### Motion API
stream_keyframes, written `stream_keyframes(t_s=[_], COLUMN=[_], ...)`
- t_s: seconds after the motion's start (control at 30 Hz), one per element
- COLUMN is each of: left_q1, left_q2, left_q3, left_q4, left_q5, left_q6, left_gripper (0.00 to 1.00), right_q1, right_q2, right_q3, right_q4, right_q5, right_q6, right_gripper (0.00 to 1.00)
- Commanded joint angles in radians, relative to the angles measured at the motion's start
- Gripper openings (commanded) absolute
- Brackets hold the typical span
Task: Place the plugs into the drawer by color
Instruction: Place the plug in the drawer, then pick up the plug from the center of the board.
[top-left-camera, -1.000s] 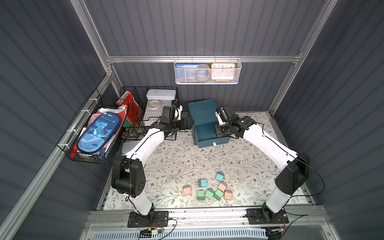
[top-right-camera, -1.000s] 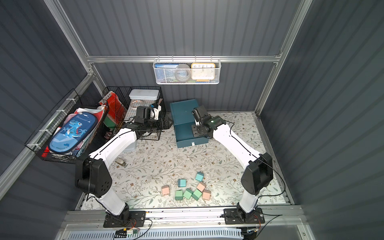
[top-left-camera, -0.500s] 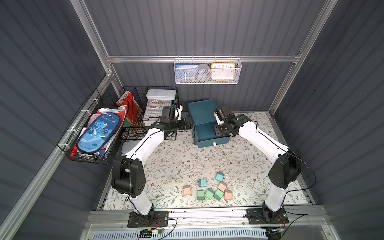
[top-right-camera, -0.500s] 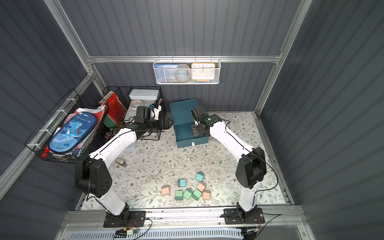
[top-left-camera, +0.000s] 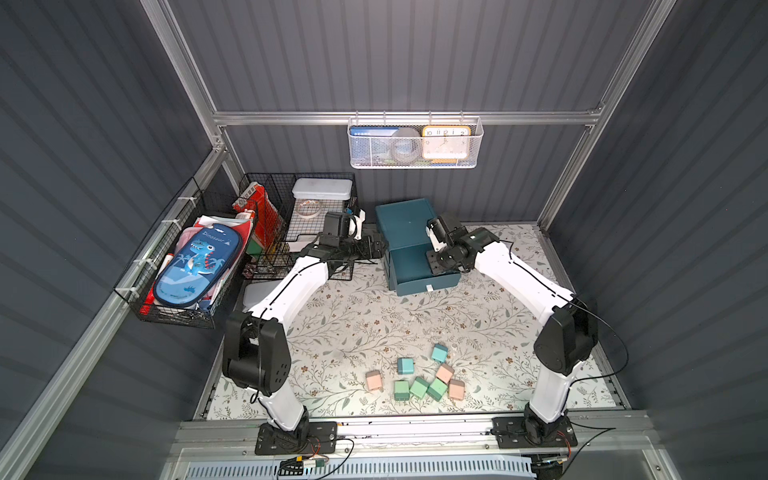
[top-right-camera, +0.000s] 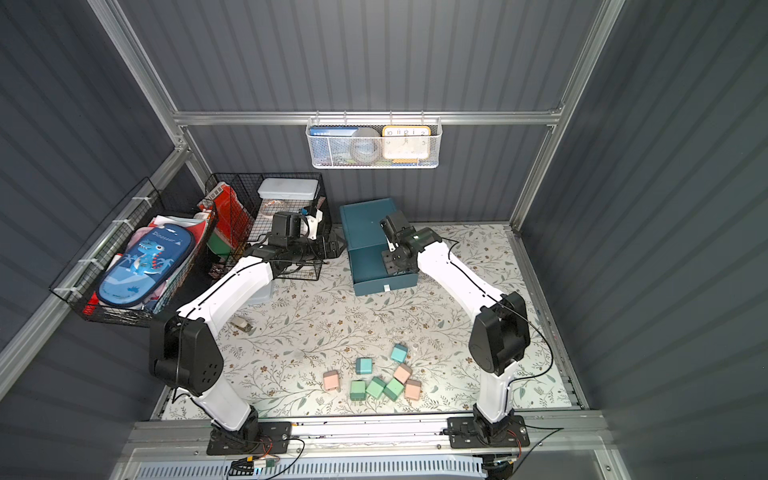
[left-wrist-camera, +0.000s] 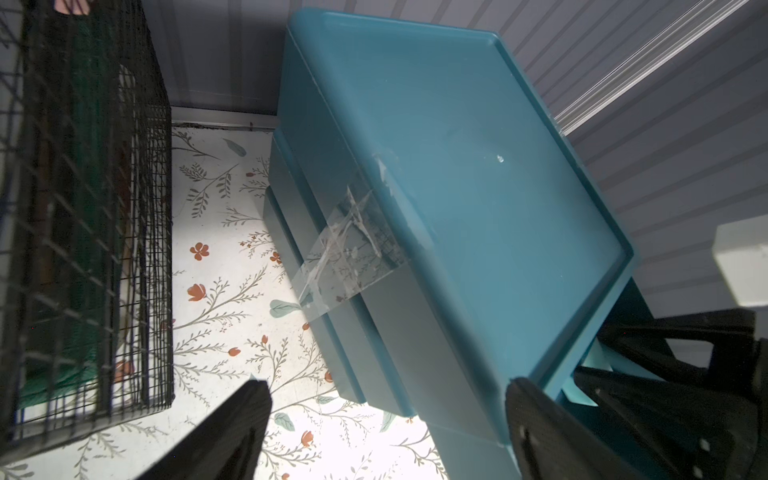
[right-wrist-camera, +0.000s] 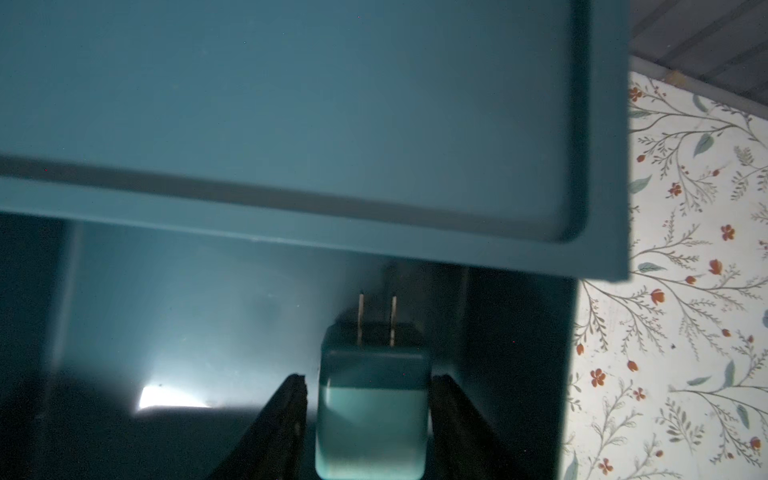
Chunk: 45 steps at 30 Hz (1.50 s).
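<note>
The drawer cabinet (top-left-camera: 405, 224) (top-right-camera: 365, 224) (left-wrist-camera: 457, 187) is dark teal and stands at the back, with one drawer (top-left-camera: 411, 270) (right-wrist-camera: 187, 324) pulled out toward the front. My right gripper (top-left-camera: 436, 262) (top-right-camera: 390, 262) (right-wrist-camera: 369, 380) reaches into that drawer. It is open, with a teal plug (right-wrist-camera: 372, 407) between its fingers and a thin gap beside it. My left gripper (top-left-camera: 374, 247) (top-right-camera: 334, 245) (left-wrist-camera: 386, 382) is wide open at the cabinet's left side and holds nothing. Several plugs lie near the front edge in both top views: teal (top-left-camera: 439, 353) (top-right-camera: 399, 353), pink (top-left-camera: 374, 380) and green (top-left-camera: 419, 387).
Black wire baskets (top-left-camera: 291, 232) (left-wrist-camera: 104, 249) stand just left of the cabinet, close to my left gripper. A side basket holds a blue dinosaur case (top-left-camera: 195, 259). A white mesh basket (top-left-camera: 413, 143) hangs on the back wall. A small object (top-right-camera: 241, 324) lies under my left arm.
The right arm's elbow has swung a little inward while its gripper stayed over the pulled-out drawer. The left arm has not moved.
</note>
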Motion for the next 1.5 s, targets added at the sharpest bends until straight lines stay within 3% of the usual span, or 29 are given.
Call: stream_keyframes(t_s=[0.0, 0.37, 0.53, 0.7, 0.9, 1.03, 1.13, 1.27, 1.47], left_q1=[0.001, 0.001, 0.001, 0.001, 0.001, 0.001, 0.001, 0.001, 0.001], left_q2=[-0.027, -0.028, -0.036, -0.037, -0.037, -0.04, -0.044, -0.043, -0.044], left_q3=[0.019, 0.024, 0.02, 0.026, 0.028, 0.027, 0.021, 0.023, 0.017], left_q4=[-0.002, -0.002, 0.003, -0.002, -0.001, -0.001, 0.002, 0.001, 0.002], left_q5=[0.012, 0.014, 0.007, 0.005, 0.006, 0.001, 0.001, -0.003, -0.006], left_q6=[0.021, 0.022, 0.022, 0.024, 0.025, 0.025, 0.025, 0.026, 0.028], left_gripper=[0.93, 0.93, 0.94, 0.94, 0.93, 0.93, 0.94, 0.94, 0.93], right_q1=[0.0, 0.0, 0.0, -0.001, 0.033, 0.081, 0.141, 0.238, 0.302], right_q2=[0.022, -0.02, -0.128, -0.373, -0.714, -0.829, -0.854, -0.808, -0.603], right_q3=[0.027, 0.137, 0.122, -0.108, -0.52, -0.762, -0.908, -1.07, -1.099], right_q4=[-0.021, -0.059, -0.05, 0.023, 0.085, 0.087, 0.132, 0.323, 0.455], right_q5=[-0.005, 0.024, 0.092, 0.185, 0.158, 0.083, 0.028, -0.037, -0.063], right_q6=[-0.003, 0.006, 0.067, 0.161, 0.381, 0.55, 0.654, 0.752, 0.767], right_gripper=[0.53, 0.58, 0.62, 0.65, 0.63, 0.6, 0.59, 0.61, 0.68])
